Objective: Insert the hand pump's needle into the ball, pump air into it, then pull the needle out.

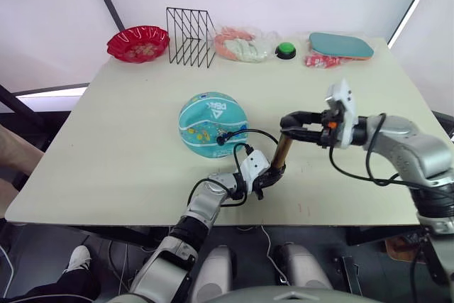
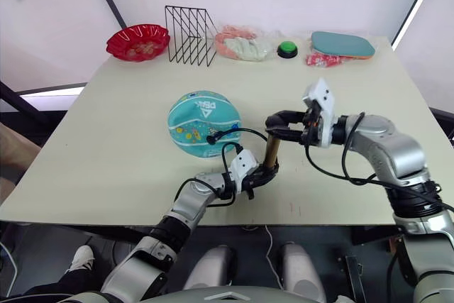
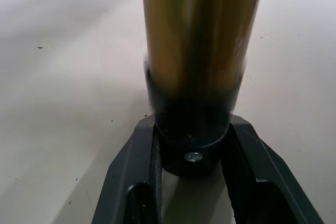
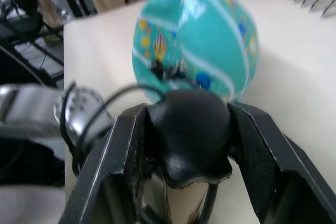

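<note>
The teal ball (image 1: 211, 124) sits mid-table. The hand pump (image 1: 282, 152) stands upright to its right, gold barrel (image 3: 199, 40) vertical. My left gripper (image 1: 268, 179) is shut on the pump's black end cap (image 3: 191, 150) at the table. My right gripper (image 1: 292, 127) is shut on the black T-handle (image 4: 188, 135) at the top. The thin black hose (image 1: 245, 133) loops from the pump to the ball's near side, where its black fitting (image 4: 157, 69) meets the ball. The needle itself is hidden.
Along the table's far edge stand a red bowl (image 1: 138, 42), a black wire rack (image 1: 190, 37), a bag of soft items (image 1: 240, 45), a green button (image 1: 285, 50) and a teal paddle (image 1: 340, 45). The table's near edge (image 1: 142, 223) lies just behind my left arm.
</note>
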Available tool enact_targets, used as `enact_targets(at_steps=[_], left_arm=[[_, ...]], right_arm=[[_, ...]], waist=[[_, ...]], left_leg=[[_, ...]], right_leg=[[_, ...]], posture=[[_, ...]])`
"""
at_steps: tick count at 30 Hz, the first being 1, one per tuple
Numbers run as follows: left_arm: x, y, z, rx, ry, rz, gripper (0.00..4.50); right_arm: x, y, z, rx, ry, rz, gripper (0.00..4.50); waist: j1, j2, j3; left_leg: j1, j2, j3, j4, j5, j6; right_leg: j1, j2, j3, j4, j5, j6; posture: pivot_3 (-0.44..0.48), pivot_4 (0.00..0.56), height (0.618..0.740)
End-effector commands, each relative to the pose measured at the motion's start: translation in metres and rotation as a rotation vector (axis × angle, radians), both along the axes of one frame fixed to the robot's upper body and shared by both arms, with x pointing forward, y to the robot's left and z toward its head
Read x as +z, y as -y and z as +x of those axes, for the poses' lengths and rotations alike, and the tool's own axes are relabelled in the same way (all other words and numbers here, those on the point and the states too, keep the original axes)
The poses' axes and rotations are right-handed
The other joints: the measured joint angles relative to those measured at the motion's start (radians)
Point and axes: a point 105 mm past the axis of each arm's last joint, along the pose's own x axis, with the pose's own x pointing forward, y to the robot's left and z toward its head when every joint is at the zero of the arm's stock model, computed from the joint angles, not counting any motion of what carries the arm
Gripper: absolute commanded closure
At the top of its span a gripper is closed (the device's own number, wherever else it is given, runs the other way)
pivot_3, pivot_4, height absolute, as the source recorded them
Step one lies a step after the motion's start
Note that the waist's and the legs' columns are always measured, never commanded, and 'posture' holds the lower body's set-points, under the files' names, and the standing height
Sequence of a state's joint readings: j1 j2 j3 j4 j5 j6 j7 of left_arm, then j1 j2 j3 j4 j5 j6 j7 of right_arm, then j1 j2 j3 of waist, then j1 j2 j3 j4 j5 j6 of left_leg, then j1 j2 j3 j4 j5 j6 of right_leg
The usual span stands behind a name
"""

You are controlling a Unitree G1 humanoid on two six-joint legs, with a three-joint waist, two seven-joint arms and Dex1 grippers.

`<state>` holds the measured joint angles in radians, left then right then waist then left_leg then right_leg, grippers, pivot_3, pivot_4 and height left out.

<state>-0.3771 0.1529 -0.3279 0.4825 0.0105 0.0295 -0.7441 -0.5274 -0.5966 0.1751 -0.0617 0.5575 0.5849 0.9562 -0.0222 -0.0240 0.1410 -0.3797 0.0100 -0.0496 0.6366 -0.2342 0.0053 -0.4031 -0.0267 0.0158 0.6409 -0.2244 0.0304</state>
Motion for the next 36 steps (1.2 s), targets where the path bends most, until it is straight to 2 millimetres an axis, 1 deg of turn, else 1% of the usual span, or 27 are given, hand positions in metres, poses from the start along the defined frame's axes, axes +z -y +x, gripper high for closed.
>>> enact_targets(at_steps=[1, 3, 4, 7, 10, 12, 14, 16, 20, 21, 22, 24, 27, 29, 31, 32, 35, 36], left_arm=[[-0.021, -0.018, -0.006, 0.049, -0.081, 0.050, 3.46], [-0.021, -0.018, -0.006, 0.050, -0.082, 0.051, 3.46], [-0.021, -0.018, -0.006, 0.051, -0.082, 0.051, 3.46], [-0.022, -0.019, -0.006, 0.051, -0.083, 0.054, 3.46], [-0.022, -0.020, -0.006, 0.050, -0.085, 0.056, 3.46], [-0.023, -0.021, -0.006, 0.049, -0.089, 0.058, 3.46], [-0.024, -0.022, -0.007, 0.046, -0.091, 0.059, 3.46], [-0.024, -0.022, -0.007, 0.043, -0.093, 0.060, 3.46], [-0.024, -0.022, -0.007, 0.039, -0.094, 0.061, 3.46], [-0.024, -0.022, -0.006, 0.038, -0.094, 0.060, 3.46], [-0.024, -0.022, -0.006, 0.037, -0.094, 0.060, 3.46], [-0.024, -0.022, -0.006, 0.035, -0.094, 0.059, 3.46], [-0.024, -0.021, -0.007, 0.035, -0.099, 0.056, 3.46], [-0.024, -0.021, -0.007, 0.034, -0.098, 0.057, 3.46], [-0.024, -0.021, -0.006, 0.034, -0.097, 0.058, 3.46], [-0.024, -0.021, -0.005, 0.035, -0.096, 0.059, 3.46], [-0.023, -0.021, -0.005, 0.034, -0.094, 0.060, 3.46], [-0.023, -0.021, -0.005, 0.033, -0.094, 0.061, 3.46]], right_arm=[[-0.061, 0.007, -0.008, -0.029, -0.203, -0.138, 2.65], [-0.048, 0.008, -0.006, -0.031, -0.175, -0.115, 2.65], [-0.037, 0.010, -0.004, -0.034, -0.153, -0.101, 2.65], [0.016, 0.015, -0.003, -0.028, -0.067, -0.013, 2.65], [0.048, 0.021, -0.012, -0.016, -0.028, 0.013, 2.65], [0.084, 0.028, -0.018, -0.016, 0.026, 0.053, 2.65], [0.110, 0.035, -0.024, -0.026, 0.069, 0.078, 2.65], [0.131, 0.039, -0.029, -0.029, 0.093, 0.099, 2.65], [0.163, 0.046, -0.036, -0.044, 0.130, 0.132, 2.65], [0.170, 0.048, -0.037, -0.051, 0.143, 0.134, 2.65], [0.173, 0.049, -0.037, -0.061, 0.145, 0.131, 2.65], [0.168, 0.049, -0.034, -0.075, 0.131, 0.123, 2.65], [0.145, 0.044, -0.028, -0.078, 0.072, 0.116, 2.65], [0.117, 0.041, -0.022, -0.094, 0.021, 0.076, 2.65], [0.080, 0.037, -0.018, -0.094, -0.022, -0.018, 2.65], [0.065, 0.035, -0.017, -0.088, -0.035, -0.052, 2.65], [0.033, 0.028, -0.016, -0.073, -0.084, -0.078, 2.65], [0.022, 0.025, -0.015, -0.067, -0.101, -0.085, 2.65]], waist=[[-0.002, -0.002, -0.002], [-0.004, -0.003, -0.003], [-0.005, -0.003, -0.003], [-0.008, -0.001, 0.001], [-0.005, 0.003, 0.006], [0.002, 0.008, 0.011], [0.007, 0.010, 0.013], [0.009, 0.009, 0.014], [0.008, 0.008, 0.017], [0.008, 0.009, 0.020], [0.008, 0.009, 0.021], [0.008, 0.008, 0.021], [0.008, 0.008, 0.021], [0.007, 0.007, 0.020], [0.007, 0.005, 0.018], [0.004, 0.004, 0.016], [0.001, 0.000, 0.011], [0.000, -0.002, 0.009]], left_leg=[[0.000, 0.001, 0.000, 0.000, 0.000, 0.000], [0.000, 0.001, -0.001, 0.000, 0.000, 0.000], [0.001, 0.001, -0.001, 0.000, 0.000, 0.000], [-0.001, 0.001, -0.001, 0.000, 0.000, 0.000], [-0.005, -0.001, -0.001, 0.000, 0.000, 0.000], [-0.008, -0.002, -0.001, 0.000, 0.000, 0.000], [-0.018, -0.003, -0.001, 0.001, 0.000, 0.000], [-0.018, -0.004, -0.001, 0.001, 0.000, 0.000], [-0.018, -0.004, -0.002, 0.001, 0.000, 0.001], [-0.018, -0.003, -0.002, 0.001, 0.000, 0.001], [-0.018, -0.003, -0.001, 0.001, 0.000, 0.001], [-0.018, -0.003, -0.001, 0.001, 0.000, 0.001], [-0.018, -0.003, -0.001, 0.001, 0.000, 0.001], [-0.017, -0.003, -0.001, 0.001, 0.000, 0.001], [-0.016, -0.003, -0.001, 0.001, 0.000, 0.001], [-0.015, -0.003, -0.001, 0.001, 0.000, 0.001], [-0.007, -0.001, 0.000, 0.001, 0.000, 0.001], [-0.003, -0.001, 0.000, 0.001, -0.001, 0.001]], right_leg=[[0.000, 0.001, 0.000, 0.000, 0.000, 0.000], [0.000, 0.001, 0.000, 0.000, 0.000, 0.000], [0.000, 0.001, 0.000, 0.000, 0.000, 0.000], [0.000, 0.000, 0.000, 0.000, 0.000, 0.000], [-0.003, -0.001, 0.000, 0.000, 0.000, 0.000], [-0.005, -0.002, 0.000, 0.000, 0.002, 0.003], [-0.014, -0.003, 0.000, 0.000, 0.003, 0.004], [-0.014, -0.003, 0.000, 0.000, 0.004, 0.002], [-0.014, -0.003, -0.001, 0.000, 0.003, 0.004], [-0.014, -0.003, -0.001, 0.000, 0.003, 0.004], [-0.014, -0.004, -0.001, 0.000, 0.003, 0.004], [-0.014, -0.003, -0.001, 0.000, 0.003, 0.004], [-0.014, -0.003, -0.001, 0.000, 0.003, 0.004], [-0.013, -0.003, -0.001, 0.000, 0.003, 0.004], [-0.012, -0.003, -0.001, 0.000, 0.003, 0.005], [-0.011, -0.002, -0.001, 0.000, 0.003, 0.005], [-0.005, -0.001, 0.000, 0.000, 0.002, 0.004], [-0.002, -0.001, 0.000, 0.000, 0.000, 0.000]], posture=[[0.000, 0.150, 0.740], [0.000, 0.150, 0.740], [0.000, 0.150, 0.740], [0.000, 0.150, 0.740], [0.000, 0.150, 0.740], [0.000, 0.150, 0.740], [0.000, 0.150, 0.740], [0.000, 0.150, 0.740], [0.000, 0.150, 0.740], [0.000, 0.150, 0.740], [0.000, 0.150, 0.740], [0.000, 0.150, 0.740], [0.000, 0.150, 0.740], [0.000, 0.150, 0.740], [0.000, 0.150, 0.740], [0.000, 0.150, 0.740], [0.000, 0.150, 0.740], [0.000, 0.150, 0.740]])
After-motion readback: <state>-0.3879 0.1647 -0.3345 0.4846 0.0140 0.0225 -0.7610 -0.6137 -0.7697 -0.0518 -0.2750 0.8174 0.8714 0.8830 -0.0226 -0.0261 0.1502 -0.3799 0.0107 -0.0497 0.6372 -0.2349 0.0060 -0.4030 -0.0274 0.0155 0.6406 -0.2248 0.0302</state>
